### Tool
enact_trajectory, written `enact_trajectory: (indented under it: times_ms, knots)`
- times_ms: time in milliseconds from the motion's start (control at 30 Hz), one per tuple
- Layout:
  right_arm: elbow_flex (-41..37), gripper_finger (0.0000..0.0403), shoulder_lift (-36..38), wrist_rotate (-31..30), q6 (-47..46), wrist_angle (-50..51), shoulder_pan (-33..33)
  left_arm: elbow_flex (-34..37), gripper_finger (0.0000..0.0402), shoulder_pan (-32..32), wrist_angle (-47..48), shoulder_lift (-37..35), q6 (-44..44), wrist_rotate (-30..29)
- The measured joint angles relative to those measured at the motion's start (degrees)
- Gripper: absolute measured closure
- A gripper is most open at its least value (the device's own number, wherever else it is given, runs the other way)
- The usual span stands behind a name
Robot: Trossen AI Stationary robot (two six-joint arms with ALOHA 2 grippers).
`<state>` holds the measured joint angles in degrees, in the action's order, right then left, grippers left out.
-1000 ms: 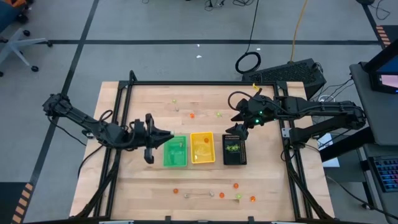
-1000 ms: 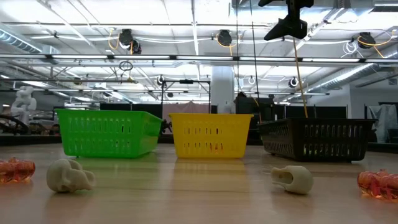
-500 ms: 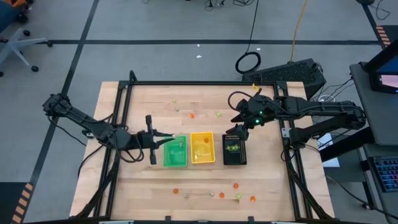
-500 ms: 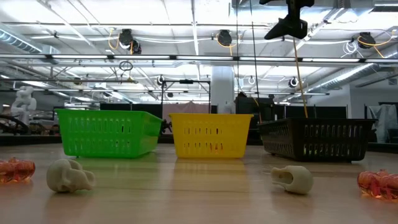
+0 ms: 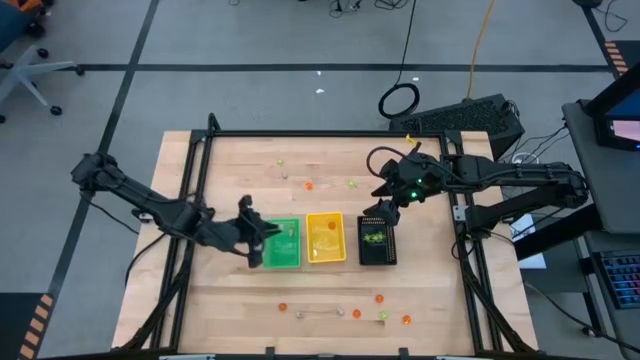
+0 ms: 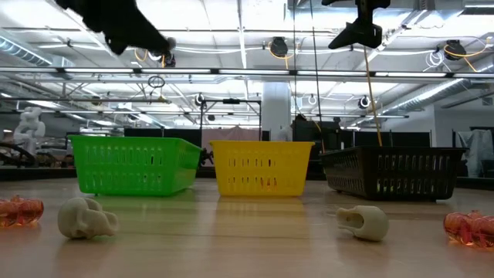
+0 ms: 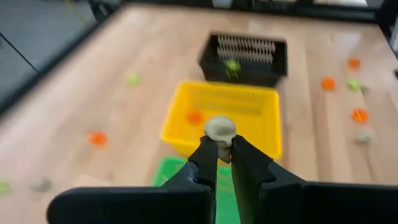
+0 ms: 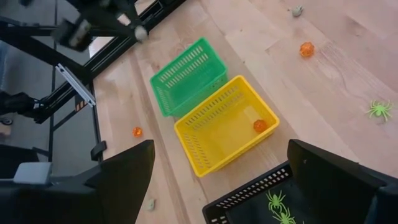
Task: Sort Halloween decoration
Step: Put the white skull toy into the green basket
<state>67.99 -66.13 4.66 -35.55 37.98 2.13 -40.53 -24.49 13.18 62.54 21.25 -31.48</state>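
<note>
Halloween skull trinket [image 7: 220,129], pale whitish-grey, sits pinched right at the tips of the left hand [image 7: 222,151], up over the green tray [image 5: 281,244]. Right hand [image 5: 383,188] hangs spread wide above the black tray [image 5: 378,241], holding nothing.

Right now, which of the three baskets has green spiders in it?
The black basket, under the right gripper. The yellow basket holds an orange trinket.

High view: overhead, straight down, whole tabletop [image 5: 420,300]. Low view: tabletop level, facing room. Wrist views: close, angled down. All four share the green tray [image 5: 283,245], yellow tray [image 5: 325,238], black tray [image 5: 378,240]
</note>
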Motion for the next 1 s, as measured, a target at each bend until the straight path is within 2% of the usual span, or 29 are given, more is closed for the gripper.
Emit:
enact_trajectory:
  times_ms: [133, 467, 667, 800, 1000]
  knots:
    - [0.0, 0.0051, 0.0, -0.69, 0.0, 0.0, 0.0, 0.0, 0.0377, 1.21, -0.17, 4.6, 3.91, 4.67]
    - [0.0, 0.0051, 0.0, -1.64, -1.88, -0.03, 0.0, 0.0, 0.0377, 5.93, -0.12, 16.99, 23.83, 11.76]
    - [0.0, 0.0051, 0.0, -1.64, -2.38, -0.48, 0.0, -0.43, 0.0377, 8.54, -0.12, 19.61, 33.72, 17.93]
    - [0.0, 0.0051, 0.0, -1.66, -2.41, -0.48, 0.0, -1.48, 0.0377, 9.52, 0.47, 19.59, 34.83, 19.22]
    - [0.0, 0.0051, 0.0, -1.83, -2.58, -0.47, 0.0, -2.12, 0.0366, 10.43, 5.26, 19.59, 31.97, 19.5]
